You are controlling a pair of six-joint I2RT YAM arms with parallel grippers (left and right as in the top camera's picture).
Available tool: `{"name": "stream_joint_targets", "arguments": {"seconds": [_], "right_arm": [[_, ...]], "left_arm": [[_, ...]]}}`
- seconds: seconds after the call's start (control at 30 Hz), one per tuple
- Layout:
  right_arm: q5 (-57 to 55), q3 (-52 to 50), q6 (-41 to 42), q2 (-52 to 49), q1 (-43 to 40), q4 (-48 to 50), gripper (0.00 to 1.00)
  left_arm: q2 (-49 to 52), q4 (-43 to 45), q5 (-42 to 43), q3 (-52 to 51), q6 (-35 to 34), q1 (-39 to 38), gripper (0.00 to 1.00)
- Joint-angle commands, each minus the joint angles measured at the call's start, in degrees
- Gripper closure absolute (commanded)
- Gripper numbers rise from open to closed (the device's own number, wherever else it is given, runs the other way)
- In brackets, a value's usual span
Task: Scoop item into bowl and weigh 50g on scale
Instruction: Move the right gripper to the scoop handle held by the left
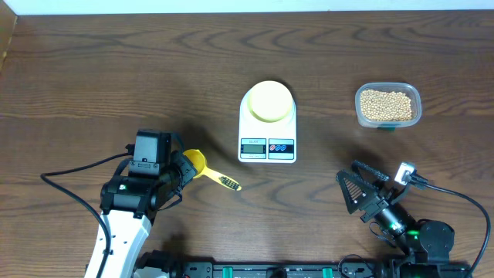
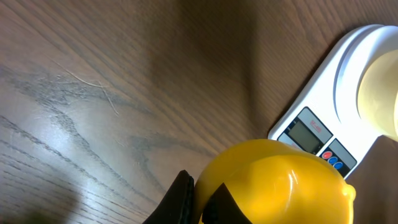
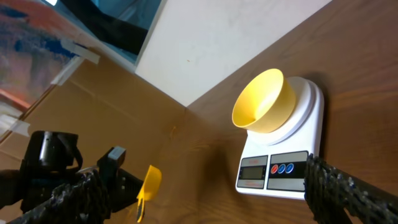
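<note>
The white scale (image 1: 266, 135) lies mid-table with the pale yellow bowl (image 1: 269, 101) on its platform. The bowl (image 3: 264, 102) looks empty in the right wrist view. The tan beans (image 1: 386, 104) fill a clear tub at the right rear. My left gripper (image 1: 184, 167) is shut on the cup end of a yellow scoop (image 1: 197, 164), left of the scale, and the handle sticks out toward the front right. In the left wrist view the black fingers (image 2: 181, 198) pinch the scoop's wall (image 2: 273, 180). My right gripper (image 1: 356, 189) stands open near the front right, holding nothing.
The clear plastic tub (image 1: 415, 99) sits right of the scale, near the table's right side. The left arm (image 3: 56, 168) and the scoop (image 3: 149, 183) show in the right wrist view. A cable (image 1: 69, 171) trails left of the left arm. A white wall borders the table's far edge.
</note>
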State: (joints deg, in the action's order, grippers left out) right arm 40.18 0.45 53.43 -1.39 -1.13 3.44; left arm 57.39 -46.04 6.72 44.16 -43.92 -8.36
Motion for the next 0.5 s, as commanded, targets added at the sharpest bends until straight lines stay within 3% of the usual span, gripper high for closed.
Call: {"name": "stream_joint_targets", "arguments": {"seconds": [0.0, 0.27, 0.47], "right_arm": [[-1.05, 2.97, -0.79, -3.50, 0.37, -1.49, 0.01], [2.05, 19.06, -8.44, -25.24, 0.39, -11.65, 0.13], [11.43, 28.00, -10.69, -37.00, 2.75, -15.67, 0.14]], "left_arm": [[0.07, 0.11, 1.77, 0.09, -1.18, -0.09, 0.92], [0.04, 0.11, 1.90, 0.09, -2.45, -0.09, 0.93], [0.07, 0.57, 3.34, 0.09, -3.02, -0.09, 0.93]]}}
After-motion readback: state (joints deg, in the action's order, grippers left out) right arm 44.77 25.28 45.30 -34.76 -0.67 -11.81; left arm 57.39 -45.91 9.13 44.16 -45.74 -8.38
